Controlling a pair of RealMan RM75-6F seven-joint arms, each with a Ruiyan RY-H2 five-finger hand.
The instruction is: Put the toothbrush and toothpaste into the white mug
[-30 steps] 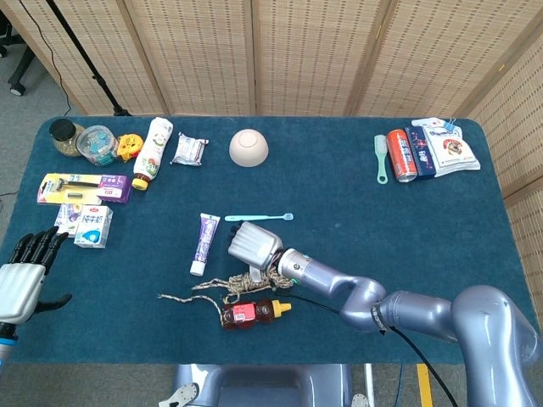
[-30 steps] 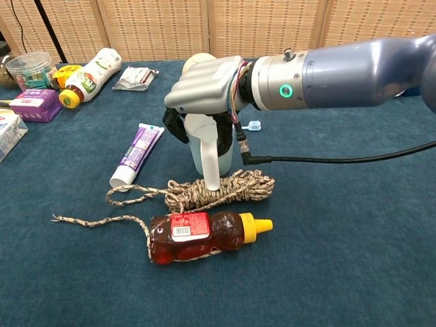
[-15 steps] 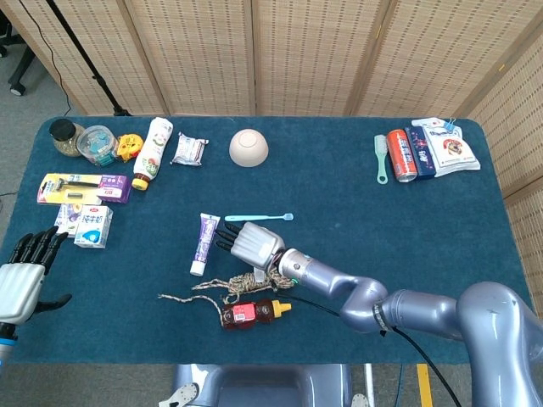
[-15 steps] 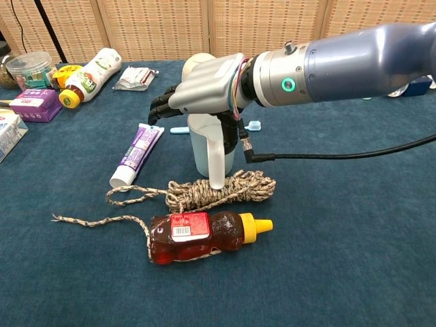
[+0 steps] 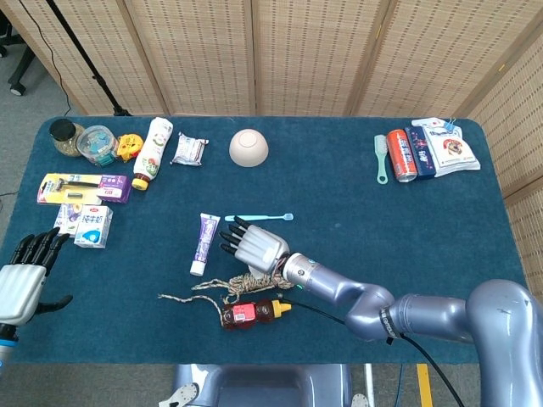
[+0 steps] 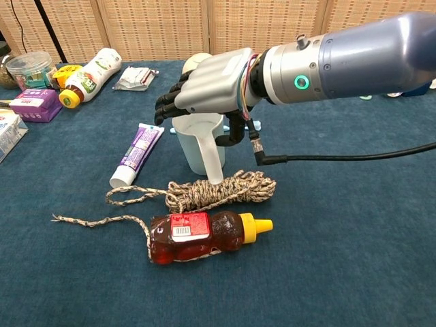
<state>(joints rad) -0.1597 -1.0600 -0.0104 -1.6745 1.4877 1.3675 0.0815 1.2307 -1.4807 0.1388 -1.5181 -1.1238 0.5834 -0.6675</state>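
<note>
The white mug (image 6: 199, 144) stands upright mid-table, its handle toward me, touching the coiled rope (image 6: 225, 189). My right hand (image 6: 208, 82) hovers just above its rim with the fingers stretched out to the left and nothing in them; its thumb hangs beside the mug's right wall. In the head view this right hand (image 5: 253, 244) hides the mug. The purple-and-white toothpaste (image 5: 204, 242) lies to the left of the mug, also seen as toothpaste (image 6: 136, 154). The light-blue toothbrush (image 5: 259, 217) lies just behind the hand. My left hand (image 5: 24, 280) waits empty at the near left edge.
A honey bottle (image 6: 202, 235) tangled in the rope lies in front of the mug. A bowl (image 5: 249, 147), a white bottle (image 5: 151, 152), jars and boxes (image 5: 85, 188) line the back left. A can (image 5: 399, 154), a brush and packets sit at the back right.
My right hand's fingers have uncurled from around the mug and risen above its rim, stretching left. The mug stays upright by the rope. The left hand has not moved.
</note>
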